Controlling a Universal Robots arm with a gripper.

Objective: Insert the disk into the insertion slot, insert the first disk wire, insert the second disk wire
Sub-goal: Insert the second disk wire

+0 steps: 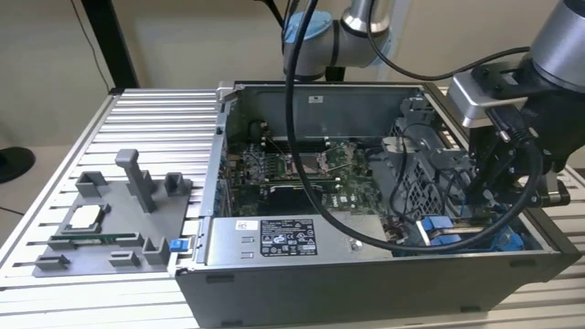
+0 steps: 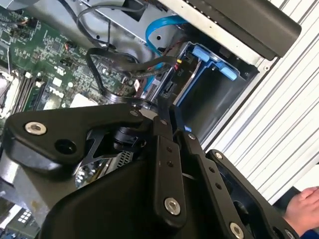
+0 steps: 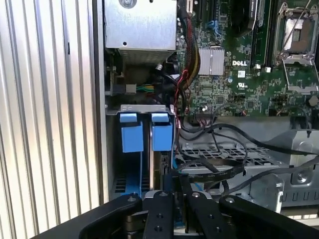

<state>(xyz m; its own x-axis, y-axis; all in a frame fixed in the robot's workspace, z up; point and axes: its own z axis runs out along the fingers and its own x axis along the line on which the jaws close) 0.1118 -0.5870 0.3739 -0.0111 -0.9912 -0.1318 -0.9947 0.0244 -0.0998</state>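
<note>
My gripper (image 1: pixel 505 185) reaches down into the open computer case at its front corner, on the exterior view's right. In both wrist views its black fingers stand pressed close together, gripper (image 2: pixel 162 107) (image 3: pixel 175 180). A black disk wire (image 3: pixel 212 172) (image 2: pixel 107 87) loops across and ends between the fingertips. Right beyond them the disk (image 3: pixel 157 172) (image 2: pixel 167 83) sits on edge in the insertion slot (image 3: pixel 132 137) (image 2: pixel 212 59) (image 1: pixel 437 226), between bright blue rails and tabs. A light blue cable (image 2: pixel 159 25) curves past the slot.
The green motherboard (image 1: pixel 292 171) fills the case floor. A grey labelled power-supply box (image 1: pixel 274 240) lies along the front wall and a perforated metal cage (image 3: pixel 219 152) beside the slot. A grey fixture tray (image 1: pixel 109 226) rests on the ribbed table. A person's hand (image 2: pixel 305 209) is nearby.
</note>
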